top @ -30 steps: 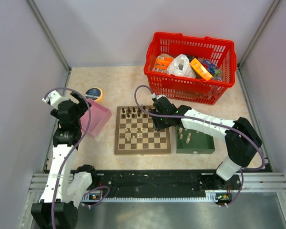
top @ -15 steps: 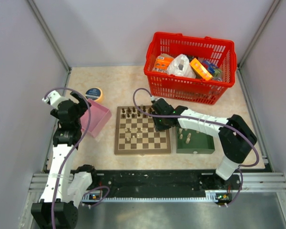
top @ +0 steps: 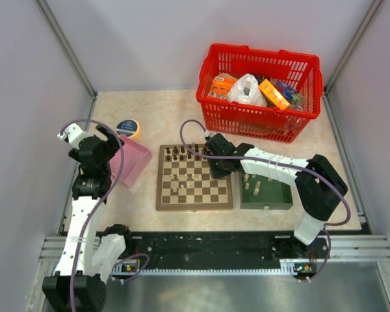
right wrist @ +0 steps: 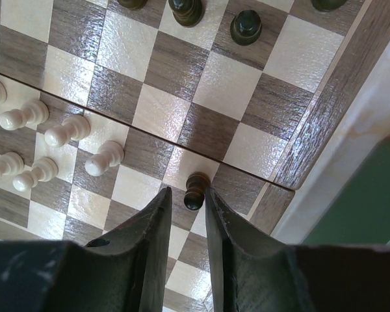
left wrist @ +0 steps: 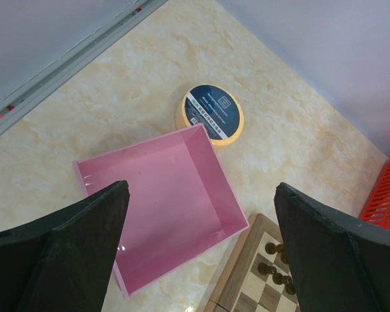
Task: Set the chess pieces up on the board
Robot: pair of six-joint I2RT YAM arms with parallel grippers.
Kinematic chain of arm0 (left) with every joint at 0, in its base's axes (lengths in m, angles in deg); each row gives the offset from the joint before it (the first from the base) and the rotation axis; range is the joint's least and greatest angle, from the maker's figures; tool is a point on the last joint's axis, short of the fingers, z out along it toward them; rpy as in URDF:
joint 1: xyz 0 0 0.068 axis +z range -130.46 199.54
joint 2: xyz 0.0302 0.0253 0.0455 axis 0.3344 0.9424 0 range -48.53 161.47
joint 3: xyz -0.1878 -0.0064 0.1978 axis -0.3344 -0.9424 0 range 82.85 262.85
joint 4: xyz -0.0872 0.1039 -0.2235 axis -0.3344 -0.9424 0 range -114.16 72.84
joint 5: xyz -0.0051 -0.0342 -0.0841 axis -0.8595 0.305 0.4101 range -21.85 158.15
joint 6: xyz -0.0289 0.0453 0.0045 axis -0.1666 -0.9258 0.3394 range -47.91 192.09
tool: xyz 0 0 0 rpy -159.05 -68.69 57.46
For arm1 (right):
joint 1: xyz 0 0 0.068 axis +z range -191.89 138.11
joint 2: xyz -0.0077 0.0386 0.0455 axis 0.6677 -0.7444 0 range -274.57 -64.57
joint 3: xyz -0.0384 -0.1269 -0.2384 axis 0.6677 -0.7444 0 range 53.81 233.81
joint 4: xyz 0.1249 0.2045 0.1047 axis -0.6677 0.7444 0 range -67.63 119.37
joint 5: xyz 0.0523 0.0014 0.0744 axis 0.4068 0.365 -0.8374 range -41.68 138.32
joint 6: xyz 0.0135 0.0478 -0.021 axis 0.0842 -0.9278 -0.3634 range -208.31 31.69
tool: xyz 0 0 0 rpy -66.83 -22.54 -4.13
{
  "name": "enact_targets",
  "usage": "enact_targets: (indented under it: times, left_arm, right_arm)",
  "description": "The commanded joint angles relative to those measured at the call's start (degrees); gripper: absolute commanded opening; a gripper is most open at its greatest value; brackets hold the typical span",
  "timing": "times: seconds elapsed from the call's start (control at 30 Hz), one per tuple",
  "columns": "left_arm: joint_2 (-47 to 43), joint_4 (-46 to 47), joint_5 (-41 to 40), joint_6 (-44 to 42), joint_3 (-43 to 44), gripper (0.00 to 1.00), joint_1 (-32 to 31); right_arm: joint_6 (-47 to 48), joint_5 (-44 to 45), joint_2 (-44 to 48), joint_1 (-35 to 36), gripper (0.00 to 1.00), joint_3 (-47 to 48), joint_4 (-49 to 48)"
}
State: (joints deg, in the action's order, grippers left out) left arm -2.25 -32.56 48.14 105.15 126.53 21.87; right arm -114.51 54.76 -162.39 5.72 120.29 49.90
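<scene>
The board [top: 195, 203] lies mid-table, with dark chess pieces [top: 180, 153] along its far rows and a few cream ones [top: 182, 185] near the middle. My right gripper [top: 216, 170] is low over the board's right side. In the right wrist view its fingers [right wrist: 186, 195] stand narrowly apart on either side of a standing dark pawn [right wrist: 195, 190], with a gap on the left. Cream pawns [right wrist: 66, 130] stand to its left and dark pieces [right wrist: 246, 26] beyond. My left gripper [top: 109, 138] is wide open and empty above the pink box [left wrist: 162, 195].
A green tray [top: 268, 199] with cream pieces [top: 255, 188] sits right of the board. A red basket [top: 260, 91] of packets stands at the back right. A yellow tape roll [top: 128, 127] lies behind the pink box [top: 133, 162]. The board corner [left wrist: 247, 286] shows in the left wrist view.
My right gripper has lowered slightly over the board's right side. The left arm has not moved.
</scene>
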Motion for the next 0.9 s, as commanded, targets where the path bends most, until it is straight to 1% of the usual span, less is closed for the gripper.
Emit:
enact_targets:
  times: [0.0, 0.03, 0.1, 0.13, 0.2, 0.23, 0.33, 0.53, 0.7, 0.87]
  left_arm:
    - [-0.1, 2.9, -0.3, -0.3, 0.0, 0.99, 0.2]
    - [-0.1, 2.8, -0.2, -0.3, 0.0, 0.99, 0.2]
    - [-0.2, 2.8, -0.2, -0.2, -0.3, 0.99, 0.2]
    - [-0.3, 2.9, -0.2, -0.2, -0.4, 0.99, 0.2]
    - [-0.3, 2.9, -0.5, -0.3, -0.4, 0.99, 0.1]
    - [-0.1, 2.9, -0.6, -0.3, -0.4, 0.99, 0.2]
    - [-0.1, 2.9, -0.5, -0.3, -0.4, 0.99, 0.2]
    - [0.1, 2.9, -0.6, -0.3, -0.5, 0.99, 0.2]
    - [-0.3, 2.7, -0.6, -0.4, -0.4, 0.99, 0.1]
    - [-0.5, 2.6, -1.3, -0.6, -0.5, 0.99, 0.2]
  right_arm:
    - [0.4, 1.1, -0.5, 0.8, 0.27, 2.2, -0.1]
    - [0.5, 1.1, -0.6, 0.7, 0.27, 2.1, -0.1]
    - [0.8, 1.6, -0.7, 0.8, 0.23, 2.0, 0.0]
    - [0.9, 1.6, -0.6, 0.8, 0.19, 2.1, 0.0]
    - [1.1, 1.8, -0.7, 0.7, 0.18, 2.1, 0.1]
    - [1.3, 1.8, -0.7, 0.8, 0.13, 2.2, 0.1]
    - [1.5, 3.0, 0.1, 0.8, 0.13, 2.5, 0.2]
    - [2.6, 9.8, 1.9, -0.3, 0.13, 4.4, 0.2]
    - [2.9, 10.4, 1.2, -3.8, 0.13, 6.5, 0.1]
    - [3.5, 10.0, -0.6, -5.5, 0.13, 8.0, -0.6]
